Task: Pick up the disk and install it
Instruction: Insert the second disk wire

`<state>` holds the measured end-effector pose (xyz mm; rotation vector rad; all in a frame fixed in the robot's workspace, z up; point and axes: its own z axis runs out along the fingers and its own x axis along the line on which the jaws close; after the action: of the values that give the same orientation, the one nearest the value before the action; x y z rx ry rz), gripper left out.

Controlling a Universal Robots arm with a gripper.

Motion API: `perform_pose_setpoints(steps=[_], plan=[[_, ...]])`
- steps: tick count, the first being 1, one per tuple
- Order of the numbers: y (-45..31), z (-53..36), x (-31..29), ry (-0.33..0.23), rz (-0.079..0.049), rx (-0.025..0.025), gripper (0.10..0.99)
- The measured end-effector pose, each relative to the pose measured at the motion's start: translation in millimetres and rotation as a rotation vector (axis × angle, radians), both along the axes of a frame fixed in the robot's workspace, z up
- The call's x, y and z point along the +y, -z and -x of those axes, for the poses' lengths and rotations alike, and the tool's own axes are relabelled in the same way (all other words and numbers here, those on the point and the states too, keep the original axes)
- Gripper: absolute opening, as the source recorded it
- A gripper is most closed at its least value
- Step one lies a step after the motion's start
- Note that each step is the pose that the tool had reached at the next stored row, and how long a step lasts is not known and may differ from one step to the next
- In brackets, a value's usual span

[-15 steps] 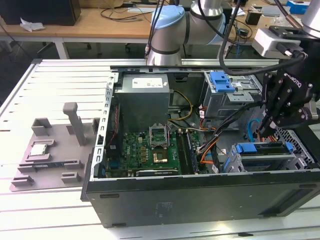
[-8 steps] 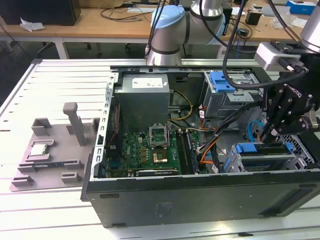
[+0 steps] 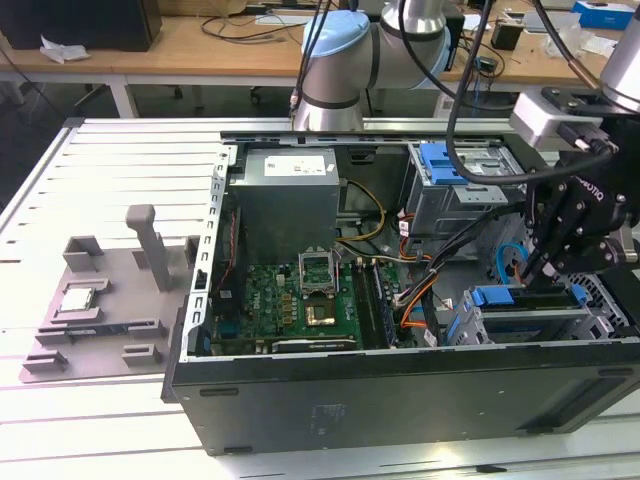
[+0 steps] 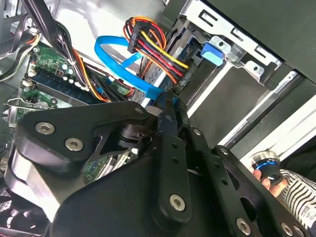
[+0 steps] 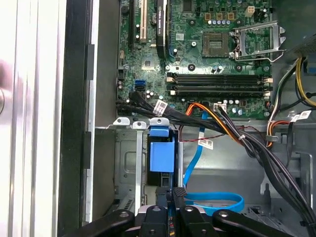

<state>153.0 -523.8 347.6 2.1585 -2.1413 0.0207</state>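
Blue-framed disk, black end effector

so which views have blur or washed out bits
First wrist view: the pale ridged metal table is blown out and soft, while the green motherboard stays sharp. Second wrist view: the black gripper looms close and soft. Exterior view: evenly lit.

The arm reaches down at the exterior view's right. Its gripper points downward, black fingers pressed together.
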Motion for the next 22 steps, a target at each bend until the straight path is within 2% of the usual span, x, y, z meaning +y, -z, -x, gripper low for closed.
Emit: perform_pose_setpoints(steps=[8,16,22], plan=[[3.1,-0.3,-2.3,-0.011,0.0,0.0,0.161],[4.8,1.7,-2.8,-0.012,-0.007,0.0,0.161],[5.9,-2.4,-2.8,-0.012,-0.007,0.0,0.161]])
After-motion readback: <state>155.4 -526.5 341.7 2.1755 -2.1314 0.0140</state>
